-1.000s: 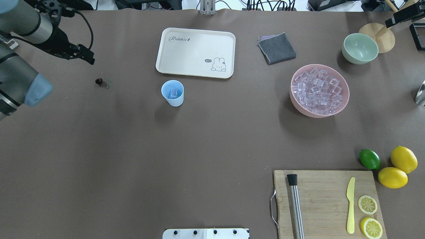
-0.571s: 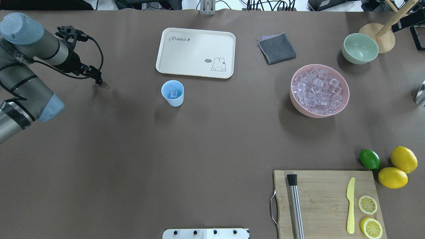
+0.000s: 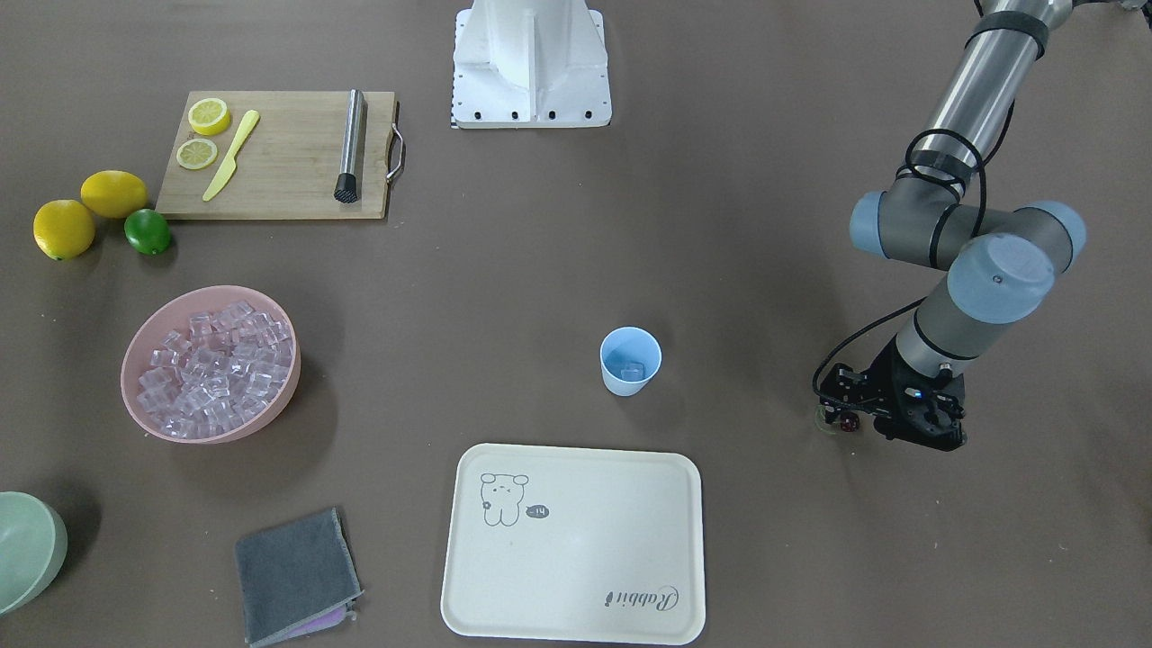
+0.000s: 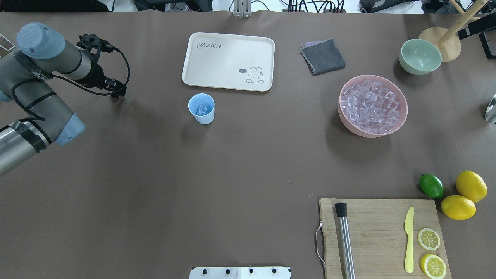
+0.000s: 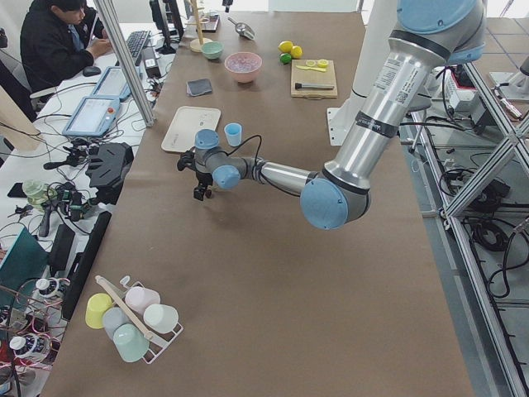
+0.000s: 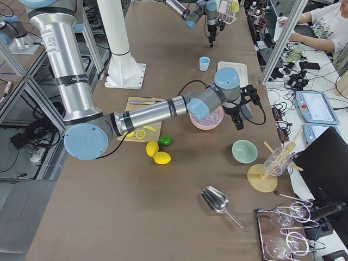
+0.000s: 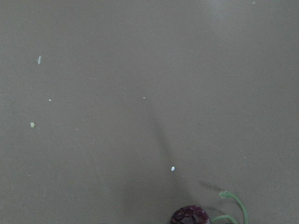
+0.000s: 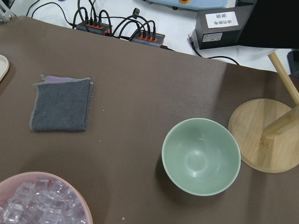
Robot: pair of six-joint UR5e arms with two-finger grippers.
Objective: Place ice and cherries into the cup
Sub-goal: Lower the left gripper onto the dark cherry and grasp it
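- The left arm [image 4: 42, 104] comes in from the table's edge and folds back at the elbow. Its wrist then runs out low over the brown table [image 4: 232, 174].
- The left gripper [image 4: 117, 92] points down at the tabletop, right at the cherry [image 7: 190, 215].
- The gripper is small and dark in the fixed views, and the left wrist camera shows no fingers. Its jaws stand wide open and are closing, but I cannot tell whether they touch the cherry.
- The cherry lies on the bare table with its green stem [image 7: 235, 204] curling away. It is well apart from the light-blue cup [image 4: 201, 110], on the left arm's side.
- The cup stands upright just in front of the cream tray [image 4: 228, 60], with one ice cube [image 4: 201, 109] inside.
- The rest of the ice [image 4: 372, 105] fills the pink bowl [image 4: 372, 133], far across the table.
- The right arm reaches out past the pink bowl. The right gripper [image 6: 238, 120] hangs downward above the table near the pale green bowl [image 8: 201, 158] and grey cloth [image 8: 60, 105].
- I cannot tell how wide the right gripper's jaws stand.
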